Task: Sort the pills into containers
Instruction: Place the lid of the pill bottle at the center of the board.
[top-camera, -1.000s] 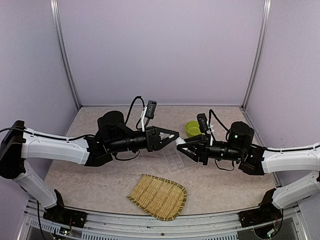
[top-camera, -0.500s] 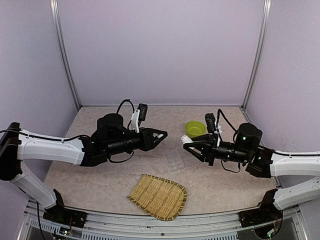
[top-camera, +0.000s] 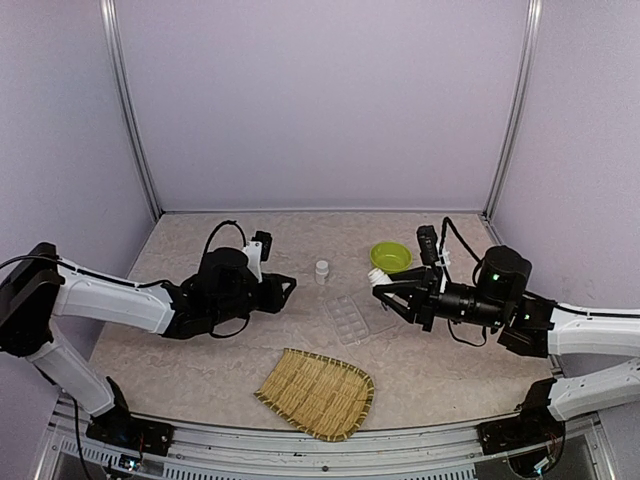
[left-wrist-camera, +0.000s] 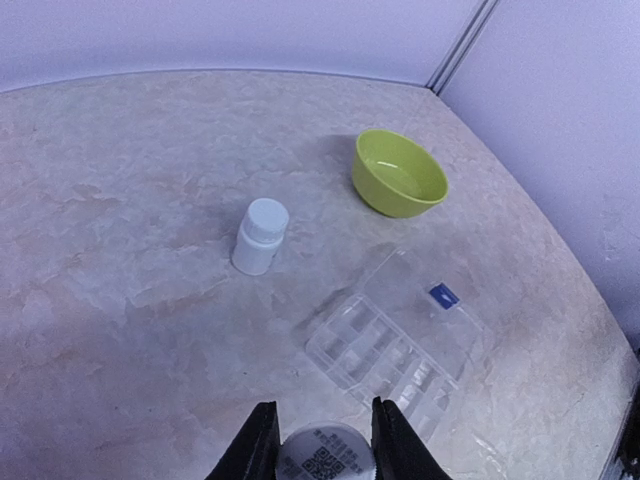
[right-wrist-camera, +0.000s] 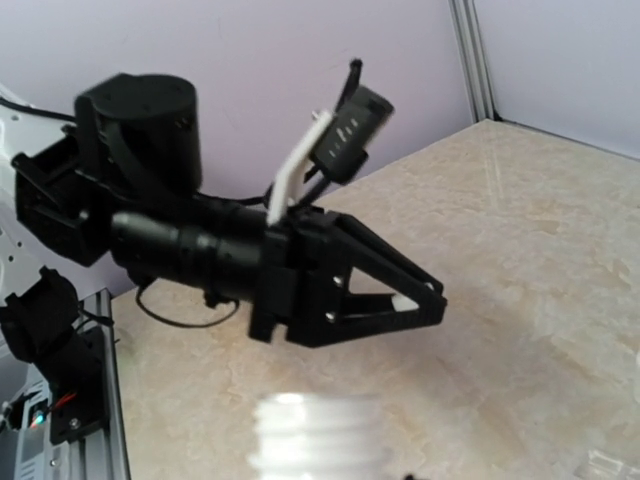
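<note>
One marbled beige table (top-camera: 200, 370); at its near edge, woven bamboo tray (top-camera: 318, 392), flat, corners rounded. Mid-table, clear plastic box (top-camera: 352, 318), rectangular, gridded into small compartments, lying near the right claw (top-camera: 385, 288). Behind, glossy round lime bowl (top-camera: 390, 257). White capped bottle (top-camera: 321, 270) upright, apart. Right claw pinching open bottle (right-wrist-camera: 315, 440), threaded neck bare. Left claw (left-wrist-camera: 322, 420) narrow, gripping round white cap (left-wrist-camera: 322, 455), printed code on top.

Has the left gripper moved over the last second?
Yes. The left gripper, holding a white cap, has pulled back leftward, away from the clear organiser box, which has not shifted.
</note>
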